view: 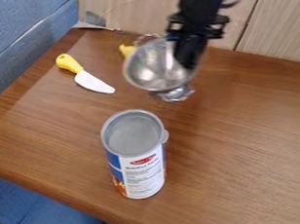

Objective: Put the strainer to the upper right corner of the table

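Note:
My gripper (186,62) hangs over the upper middle of the table (246,140), shut on the right side of the strainer. The strainer (150,67) is a shiny silver metal bowl, tilted with its hollow facing the camera. A silver, foot-like part shows at its lower right. The black fingers overlap the bowl's right rim, and their tips are partly blurred against it.
A tall can with a grey lid (133,134) stands in front of the strainer. A yellow-handled knife (93,81) lies to the left. Behind the bowl is a partly hidden yellow object (127,50). Wooden panels (273,31) border the table's back edge.

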Motion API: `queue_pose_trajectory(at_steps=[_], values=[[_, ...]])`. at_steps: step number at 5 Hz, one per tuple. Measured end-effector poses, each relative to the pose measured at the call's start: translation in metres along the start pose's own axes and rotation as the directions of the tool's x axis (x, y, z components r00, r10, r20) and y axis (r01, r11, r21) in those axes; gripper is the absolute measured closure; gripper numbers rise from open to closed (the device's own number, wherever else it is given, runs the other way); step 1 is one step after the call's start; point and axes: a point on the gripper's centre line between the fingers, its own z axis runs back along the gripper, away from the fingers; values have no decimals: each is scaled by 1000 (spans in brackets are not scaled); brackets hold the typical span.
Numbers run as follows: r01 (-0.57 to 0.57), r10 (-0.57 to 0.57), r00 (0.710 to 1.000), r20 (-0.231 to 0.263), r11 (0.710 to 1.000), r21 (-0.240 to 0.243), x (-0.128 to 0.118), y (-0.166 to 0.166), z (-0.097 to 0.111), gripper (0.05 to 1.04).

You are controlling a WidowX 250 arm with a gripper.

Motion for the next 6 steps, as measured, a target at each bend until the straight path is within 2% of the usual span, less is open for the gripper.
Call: queue_pose_trajectory(at_steps=[2, 4, 5, 6], values=[[57, -57, 996, 63, 998, 3, -23, -52, -8, 1006], [61, -61, 995, 74, 998, -4, -21, -64, -10, 977], [59, -59, 996, 63, 998, -4, -23, -64, -10, 799], [58, -58, 996, 64, 998, -2, -23, -64, -11, 518]])
